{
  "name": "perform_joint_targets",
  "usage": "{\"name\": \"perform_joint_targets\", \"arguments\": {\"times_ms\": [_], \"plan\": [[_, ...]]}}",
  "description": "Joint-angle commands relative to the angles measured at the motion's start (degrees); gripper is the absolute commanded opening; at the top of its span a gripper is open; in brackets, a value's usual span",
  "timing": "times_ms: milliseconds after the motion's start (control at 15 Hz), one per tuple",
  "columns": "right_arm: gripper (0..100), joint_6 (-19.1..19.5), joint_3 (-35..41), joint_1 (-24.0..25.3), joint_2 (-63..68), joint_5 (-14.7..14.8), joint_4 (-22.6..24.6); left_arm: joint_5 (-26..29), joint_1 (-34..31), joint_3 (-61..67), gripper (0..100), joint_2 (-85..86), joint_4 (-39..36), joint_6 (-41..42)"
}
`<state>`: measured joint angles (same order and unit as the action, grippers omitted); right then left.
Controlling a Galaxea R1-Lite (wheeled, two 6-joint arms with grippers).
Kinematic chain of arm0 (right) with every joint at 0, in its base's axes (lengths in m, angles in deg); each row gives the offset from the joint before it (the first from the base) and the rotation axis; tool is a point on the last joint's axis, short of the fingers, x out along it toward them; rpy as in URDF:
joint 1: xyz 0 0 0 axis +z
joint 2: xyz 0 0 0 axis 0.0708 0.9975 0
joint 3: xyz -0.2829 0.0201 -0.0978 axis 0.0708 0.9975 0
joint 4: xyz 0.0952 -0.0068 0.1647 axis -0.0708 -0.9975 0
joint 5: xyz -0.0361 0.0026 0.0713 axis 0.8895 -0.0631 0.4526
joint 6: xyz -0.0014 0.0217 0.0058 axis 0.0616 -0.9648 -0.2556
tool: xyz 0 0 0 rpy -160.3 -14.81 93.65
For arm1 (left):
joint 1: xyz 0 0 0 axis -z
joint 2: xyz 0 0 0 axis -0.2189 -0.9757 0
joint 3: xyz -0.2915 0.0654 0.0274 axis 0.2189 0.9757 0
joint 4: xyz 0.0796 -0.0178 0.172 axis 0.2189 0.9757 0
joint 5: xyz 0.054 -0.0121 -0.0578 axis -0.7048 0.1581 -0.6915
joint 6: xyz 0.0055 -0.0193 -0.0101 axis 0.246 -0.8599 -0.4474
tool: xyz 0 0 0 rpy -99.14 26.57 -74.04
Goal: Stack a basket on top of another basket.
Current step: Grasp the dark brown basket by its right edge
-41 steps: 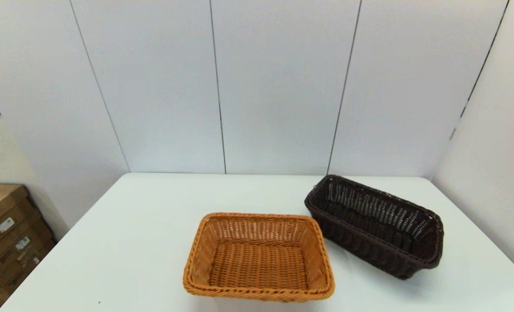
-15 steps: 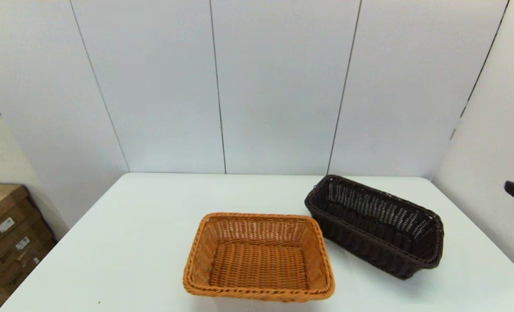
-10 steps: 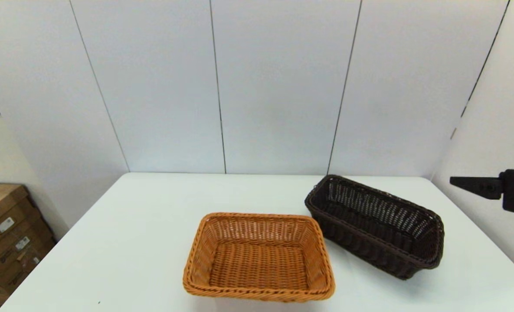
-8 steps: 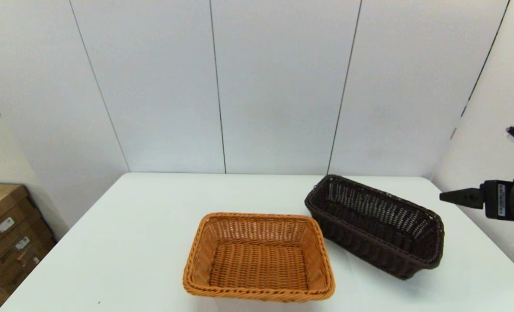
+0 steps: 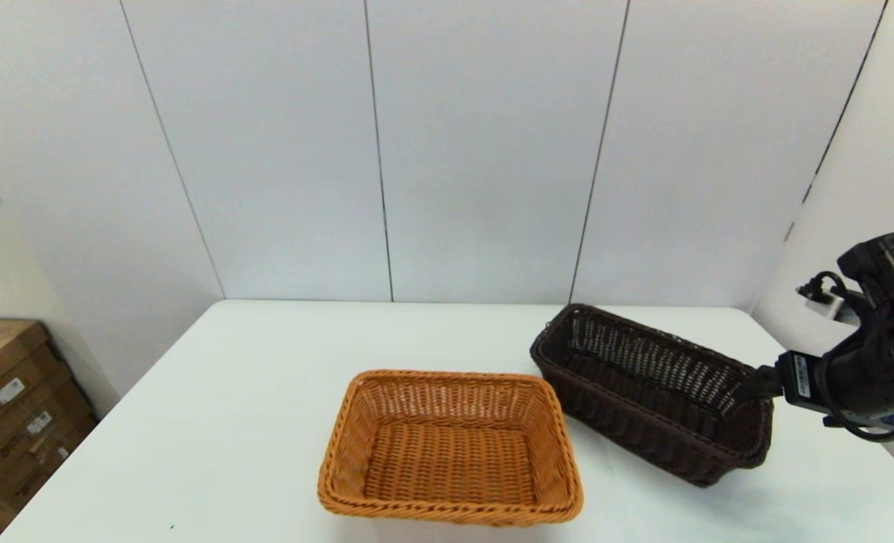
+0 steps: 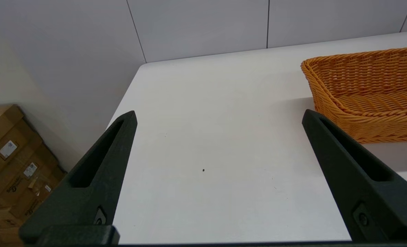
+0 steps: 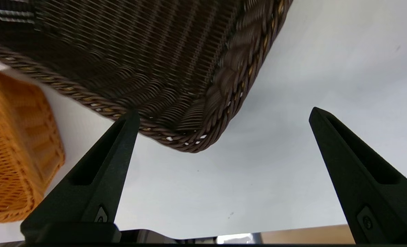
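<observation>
At the right edge of the head frame, your right hand point(image 5: 752, 383) sits level with the braided rim at the right-hand end of the dark brown basket point(image 5: 654, 392), its fingers spread wide and holding nothing. From the right wrist camera you can see one finger point(image 7: 121, 137) lying in line with the rim near a corner of that basket, and the other finger point(image 7: 330, 137) well clear over bare counter point(image 7: 309, 85); whether the near finger already touches the weave, you cannot tell. The basket stands on the counter in the right half of the head frame, turned at an angle, its near left corner just beside the orange-tan basket point(image 5: 450, 449), which sits at lower centre. The two look close but apart.

You are in the approach step: reaching for the dark basket, with no grasp made and no lift begun. I judge the next move calls for bringing the fingers astride the end wall, one inside and one outside, then closing firmly on the rim. The wicker is likely to flex, so take a deep bite.

Your left hand point(image 6: 217, 116) is parked with fingers wide apart and empty, over bare counter to the left of the orange-tan basket.
</observation>
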<state>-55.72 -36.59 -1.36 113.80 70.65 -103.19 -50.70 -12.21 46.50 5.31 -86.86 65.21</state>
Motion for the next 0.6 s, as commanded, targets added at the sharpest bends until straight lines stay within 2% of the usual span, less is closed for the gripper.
{"name": "perform_joint_targets", "arguments": {"times_ms": [67, 600], "plan": [[100, -0.6, -2.5, 0.1, 7.4, 0.0, -0.1, 0.0, 0.0, 0.1, 100, 0.0, 0.0, 0.0], [100, -0.6, -10.8, 0.3, 19.3, 0.2, 0.1, 0.0, 0.0, 0.1, 100, 0.0, 0.0, 0.0]]}}
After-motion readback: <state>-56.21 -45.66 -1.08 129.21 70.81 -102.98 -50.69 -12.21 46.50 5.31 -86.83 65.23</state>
